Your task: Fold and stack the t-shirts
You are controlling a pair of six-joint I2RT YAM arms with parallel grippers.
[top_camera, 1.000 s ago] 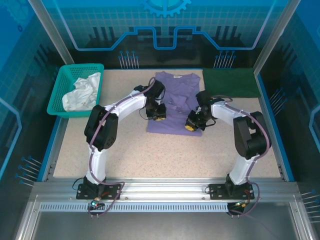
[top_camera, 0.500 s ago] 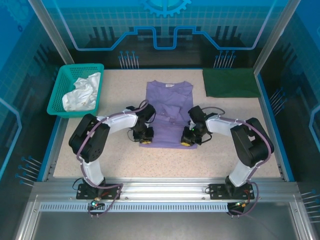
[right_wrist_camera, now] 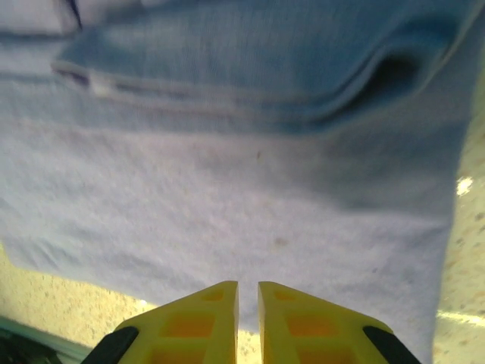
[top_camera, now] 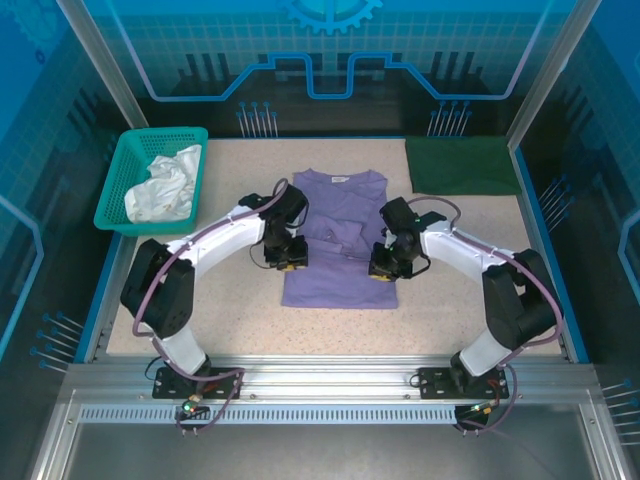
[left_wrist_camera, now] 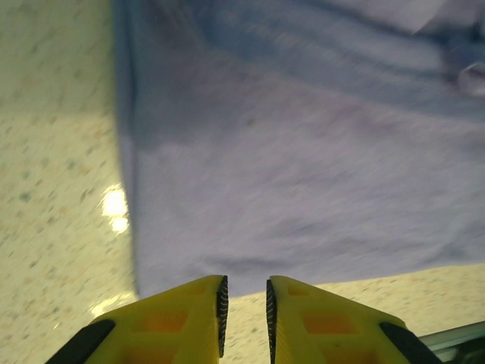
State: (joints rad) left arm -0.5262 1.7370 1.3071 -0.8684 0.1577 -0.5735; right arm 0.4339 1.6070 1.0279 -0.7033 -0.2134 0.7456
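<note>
From above, the purple shirt [top_camera: 340, 285] lies flat in the middle of the table [top_camera: 250, 320], collar at the far end and hem at the near end, with both sleeves folded in across the chest. The left gripper [top_camera: 290, 262] is at the shirt's left edge, about halfway along it. The right gripper [top_camera: 383, 268] is at the right edge, level with the left one. A green shirt [top_camera: 462, 165] lies folded flat at the far right corner, apart from the purple shirt. A basket [top_camera: 113, 190] stands at the far left with a crumpled white cloth [top_camera: 160, 190] in it.

In the left wrist view, the left gripper [left_wrist_camera: 244, 303] has its yellow fingers [left_wrist_camera: 189, 318] slightly spread, with a narrow gap and nothing in it. It is above the left edge of the purple shirt [left_wrist_camera: 288, 174]. The hem runs across low in the view, and the shirt's left edge runs away on the left.

In the right wrist view, the right gripper [right_wrist_camera: 248, 303] has its fingers [right_wrist_camera: 303, 318] parted by only a thin slit, which is empty. The purple shirt [right_wrist_camera: 227, 197] spreads beyond them, with a folded-in sleeve [right_wrist_camera: 250, 61] lying across its far part. The table [right_wrist_camera: 470, 227] shows at the right and at the near left.
</note>
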